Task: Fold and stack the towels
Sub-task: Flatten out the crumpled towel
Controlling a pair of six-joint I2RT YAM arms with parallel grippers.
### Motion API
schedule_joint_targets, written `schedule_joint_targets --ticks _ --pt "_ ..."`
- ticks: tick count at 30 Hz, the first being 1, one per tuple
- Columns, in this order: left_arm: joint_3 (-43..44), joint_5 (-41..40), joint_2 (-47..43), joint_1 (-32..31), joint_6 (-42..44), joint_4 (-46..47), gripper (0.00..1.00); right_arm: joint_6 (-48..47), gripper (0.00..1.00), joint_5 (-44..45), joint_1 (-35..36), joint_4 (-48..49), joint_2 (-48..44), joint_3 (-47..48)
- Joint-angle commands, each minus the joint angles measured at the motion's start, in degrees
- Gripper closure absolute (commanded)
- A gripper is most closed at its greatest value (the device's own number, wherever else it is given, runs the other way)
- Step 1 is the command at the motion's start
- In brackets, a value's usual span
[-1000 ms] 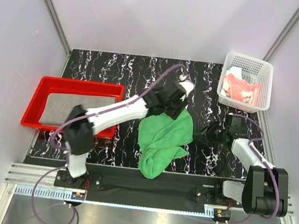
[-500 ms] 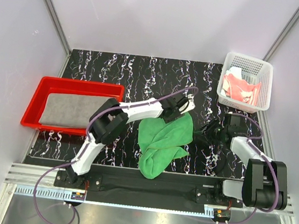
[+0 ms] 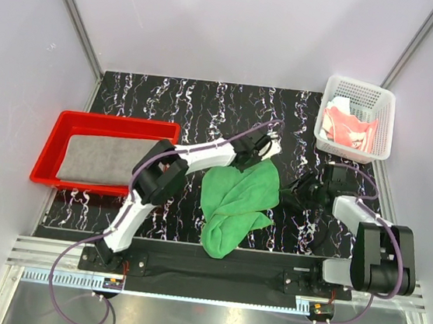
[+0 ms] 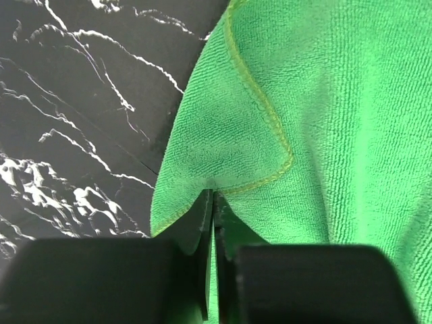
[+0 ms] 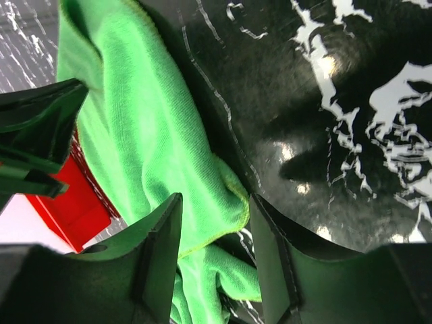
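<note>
our left gripper [image 4: 213, 202] was pinched together on the hemmed edge of the crumpled bright green terry cloth towel [image 3: 236, 199], which lay near the middle of the black white-veined table [image 3: 192, 104]. we saw our right gripper [image 5: 216, 202] with its jaws apart, that towel's corner showing between them.

Marbled table [image 3: 207, 106], green towel [image 3: 236, 199], tray [image 3: 119, 122], basket [image 3: 363, 86]

The right gripper [image 5: 214, 202] holds its two dark fingers [image 5: 158, 250] apart. A corner of the green towel [image 5: 135, 135] lies right in front of the gap. The towel rests on a shiny black table [image 5: 351, 135] with white streaks. A red tray [image 5: 74, 209] peeks out behind it. The left gripper [image 5: 40, 128] shows at the left edge.
</note>
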Motion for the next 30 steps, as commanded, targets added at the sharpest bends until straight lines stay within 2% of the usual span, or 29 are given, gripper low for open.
schedule_joint_targets --ticks 1,4,5,8,13,14,15,17,19,24,26,30 --pt "1.2 4.3 -5.7 1.9 -4.1 1.7 1.00 1.3 0.49 -1.5 0.4 5.6 2.3 -1.1" --pt "1.6 9.7 -7.8 5.7 -9.2 2.1 1.00 1.6 0.52 -2.0 0.6 7.4 4.7 -0.7" --pt "1.9 15.2 -8.0 7.1 -12.5 2.1 1.00 1.7 0.55 -2.1 0.8 7.3 5.8 -0.5" --pt "3.1 23.5 -7.0 12.5 -17.0 1.9 1.00 2.2 0.57 -2.0 1.7 9.9 8.3 0.6" --pt "6.2 27.2 -2.6 18.2 -20.4 -1.5 1.00 3.0 0.62 -1.7 3.7 12.1 13.1 4.1" --pt "6.6 28.1 -2.3 18.7 -20.8 -1.8 1.00 2.7 0.65 -1.7 3.7 12.0 14.6 4.9" --pt "6.7 28.7 -1.8 19.7 -21.1 -2.0 1.00 2.2 0.78 -1.5 3.7 11.4 15.2 5.8" --pt "6.7 29.8 -1.7 20.5 -22.2 -2.2 1.00 -0.1 0.90 -1.0 3.7 10.1 16.0 8.9" --pt "6.7 29.9 -1.6 21.2 -22.6 -2.9 1.00 -2.2 1.00 1.3 3.8 5.7 16.1 12.6" --pt "7.3 29.0 -1.6 22.1 -22.9 -5.1 1.00 -8.8 1.00 7.8 3.7 -4.4 16.2 20.3" --pt "6.1 31.7 -3.1 22.1 -21.4 -4.1 1.00 -11.0 1.00 8.4 3.7 -7.3 16.5 23.7" --pt "1.7 31.3 -6.9 21.8 -21.2 -0.2 1.00 -17.8 1.00 14.3 3.9 -20.8 17.1 31.1"
